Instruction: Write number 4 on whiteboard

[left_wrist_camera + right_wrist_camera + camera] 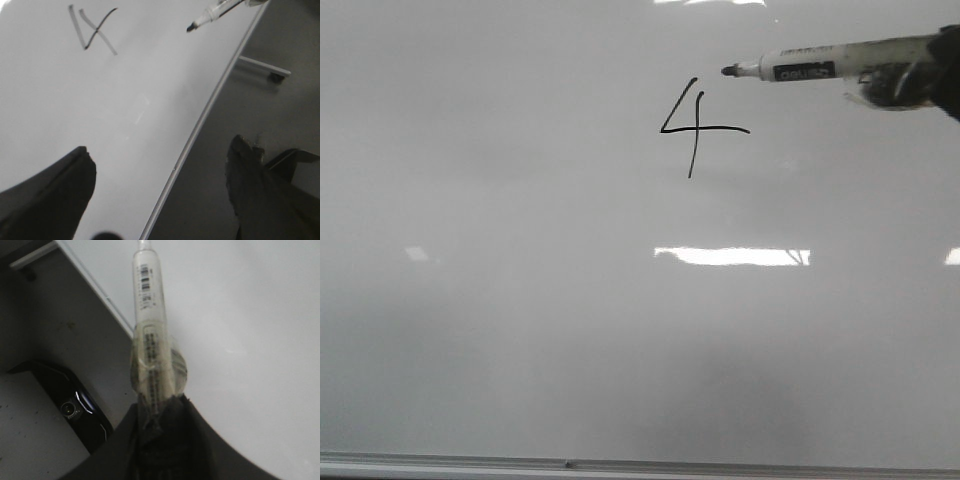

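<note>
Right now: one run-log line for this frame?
stage: digit drawn | number 4 complete on whiteboard | right gripper shut on marker, tip off board, beside the 4 | left gripper open, empty

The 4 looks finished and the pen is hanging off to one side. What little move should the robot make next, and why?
Probably draw the marker a little further from the whiteboard and hold it there. The number 4 already shows its slanted stroke, bar and vertical stroke, and the tip sits up and to the right of it, off the lines. The right pincer is shut on the marker, so backing off avoids a stray mark.
</note>
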`<state>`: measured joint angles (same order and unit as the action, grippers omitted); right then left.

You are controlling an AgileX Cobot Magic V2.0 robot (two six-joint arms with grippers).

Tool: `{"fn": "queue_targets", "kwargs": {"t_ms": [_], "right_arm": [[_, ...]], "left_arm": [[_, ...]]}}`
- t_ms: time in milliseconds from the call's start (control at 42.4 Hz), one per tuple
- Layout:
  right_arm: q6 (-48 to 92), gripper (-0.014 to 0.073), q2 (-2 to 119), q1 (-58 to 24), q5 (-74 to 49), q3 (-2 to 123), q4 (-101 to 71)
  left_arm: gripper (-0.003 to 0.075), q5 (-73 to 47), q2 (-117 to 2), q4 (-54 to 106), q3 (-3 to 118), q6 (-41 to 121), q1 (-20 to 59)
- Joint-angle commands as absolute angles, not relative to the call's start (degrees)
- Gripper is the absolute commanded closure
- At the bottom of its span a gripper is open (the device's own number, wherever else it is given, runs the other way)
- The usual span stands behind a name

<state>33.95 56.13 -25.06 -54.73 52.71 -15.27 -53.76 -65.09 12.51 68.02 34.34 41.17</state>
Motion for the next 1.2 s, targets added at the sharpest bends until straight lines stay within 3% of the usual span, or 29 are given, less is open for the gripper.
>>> {"fn": "queue_targets", "kwargs": {"t_ms": [0,141,377,802,1179], "right_arm": [[44.27,0.0645,52.51,-25.19,-56.33,54.59,-23.79],[52.46,0.0645,50.62,-25.19,-58.34,54.59,-30.68],[52.72,0.0645,50.68,-25.19,-58.44,54.59,-30.92],[53.08,0.0645,50.72,-25.19,-58.64,53.73,-30.77],[53.08,0.0634,50.78,-25.19,-59.72,53.73,-30.73]], "left_arm": [[0.0145,-51.21,-67.46,14.08,71.16,37.58,46.13],[0.0145,-50.44,-72.79,14.08,72.98,39.78,52.19],[0.0163,-47.57,-79.1,14.21,75.91,40.86,58.25],[0.0386,-46.14,-79.09,18.44,75.95,42.31,58.59],[0.0643,-46.14,-78.96,18.67,75.95,42.41,58.59]]}}
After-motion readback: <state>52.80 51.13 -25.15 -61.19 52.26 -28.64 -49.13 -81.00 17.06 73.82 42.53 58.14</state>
